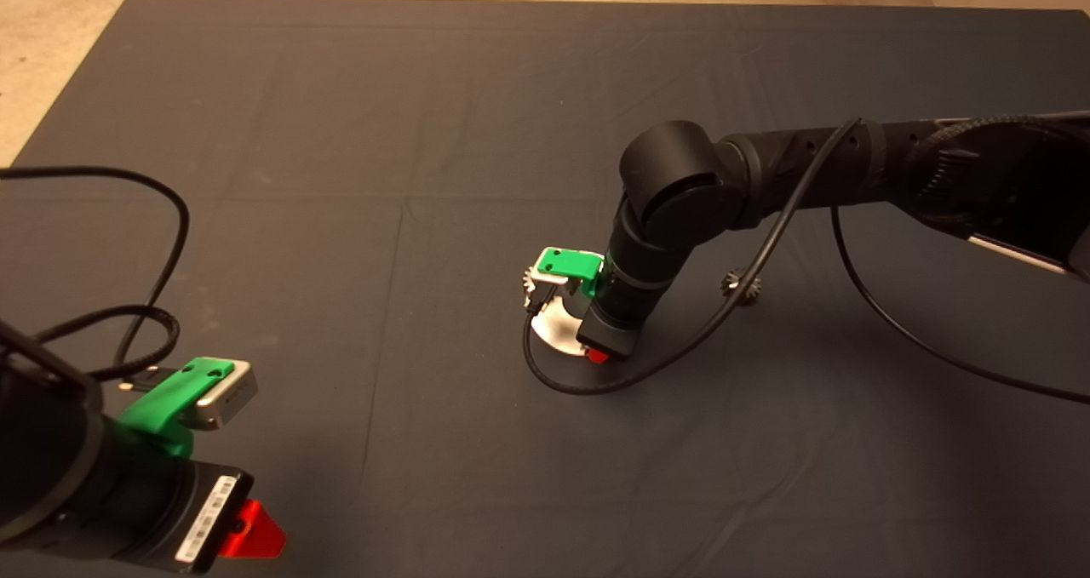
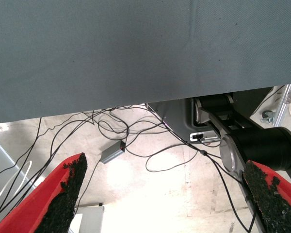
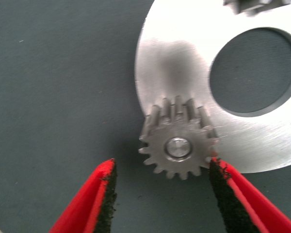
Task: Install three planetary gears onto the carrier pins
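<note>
The shiny round disc (image 3: 184, 63) with its large central hole lies on the dark mat, mostly hidden under my right wrist in the head view (image 1: 553, 329). One planetary gear (image 3: 178, 143) sits on a carrier pin (image 3: 178, 147) at the disc's rim, the pin's end showing in the gear's hole. My right gripper (image 3: 162, 167) is open around this gear, one pad (image 3: 106, 204) well clear and the other (image 3: 223, 191) close beside the teeth. A second gear (image 3: 254, 5) shows on the disc's far side. A third gear (image 1: 741, 286) lies loose on the mat, right of the arm.
My left gripper (image 1: 251, 534) waits open at the mat's lower left edge. Its wrist view shows the mat's edge (image 2: 136, 104), floor cables (image 2: 136, 141) and the robot base (image 2: 262, 145). A black cable (image 1: 588, 386) loops above the mat beside the disc.
</note>
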Action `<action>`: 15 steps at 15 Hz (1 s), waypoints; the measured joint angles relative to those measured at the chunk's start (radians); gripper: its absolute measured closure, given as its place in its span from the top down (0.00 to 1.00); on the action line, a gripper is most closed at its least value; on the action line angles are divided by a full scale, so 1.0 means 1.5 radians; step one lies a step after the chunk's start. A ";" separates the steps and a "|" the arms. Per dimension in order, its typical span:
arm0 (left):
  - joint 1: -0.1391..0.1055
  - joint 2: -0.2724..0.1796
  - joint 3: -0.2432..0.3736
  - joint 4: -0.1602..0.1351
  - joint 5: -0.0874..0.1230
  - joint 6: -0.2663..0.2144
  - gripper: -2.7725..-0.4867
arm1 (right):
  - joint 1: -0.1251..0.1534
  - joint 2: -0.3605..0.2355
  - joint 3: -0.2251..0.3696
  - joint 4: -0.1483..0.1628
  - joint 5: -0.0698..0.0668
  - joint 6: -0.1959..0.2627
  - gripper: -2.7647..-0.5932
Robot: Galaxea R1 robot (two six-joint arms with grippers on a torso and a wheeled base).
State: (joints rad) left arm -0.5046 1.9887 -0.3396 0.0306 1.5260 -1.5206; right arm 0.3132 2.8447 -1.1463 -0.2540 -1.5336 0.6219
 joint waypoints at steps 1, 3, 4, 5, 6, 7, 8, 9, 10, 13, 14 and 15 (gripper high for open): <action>0.000 0.000 0.000 0.000 0.000 0.000 0.80 | 0.000 -0.001 0.010 0.000 0.001 0.000 0.38; 0.000 0.000 0.000 0.000 0.000 0.000 0.80 | 0.016 -0.016 0.045 0.003 0.003 0.000 0.39; 0.000 0.000 0.000 0.000 0.000 0.000 0.80 | 0.038 -0.030 0.062 0.009 0.005 0.000 0.45; 0.000 0.000 0.000 0.000 0.000 0.000 0.80 | 0.063 -0.051 0.074 0.015 0.006 0.000 0.47; 0.000 0.000 0.000 0.000 0.000 0.000 0.80 | 0.083 -0.077 0.083 0.018 0.006 0.000 0.47; 0.000 0.000 0.000 0.000 0.000 0.000 0.80 | 0.096 -0.113 0.092 0.023 0.006 0.000 0.52; 0.000 0.000 0.000 0.000 0.000 0.000 0.80 | 0.101 -0.148 0.099 0.028 0.005 0.000 0.53; 0.000 0.000 0.000 0.000 0.000 0.000 0.80 | 0.103 -0.185 0.106 0.030 0.004 -0.004 0.53; 0.000 0.000 0.000 0.000 0.000 0.000 0.80 | 0.106 -0.219 0.113 0.031 0.001 -0.010 0.53; 0.000 0.000 0.000 0.000 0.000 0.000 0.80 | 0.111 -0.287 0.130 0.035 0.000 -0.021 0.59; 0.002 0.000 0.000 0.000 0.000 0.000 0.80 | 0.105 -0.305 0.136 0.035 0.002 -0.025 0.59; 0.002 0.000 0.000 0.000 0.000 0.000 0.80 | 0.097 -0.321 0.140 0.034 0.004 -0.026 0.59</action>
State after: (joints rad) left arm -0.5013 1.9887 -0.3396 0.0302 1.5259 -1.5206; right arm 0.4589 2.3632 -0.9357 -0.2023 -1.5274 0.5834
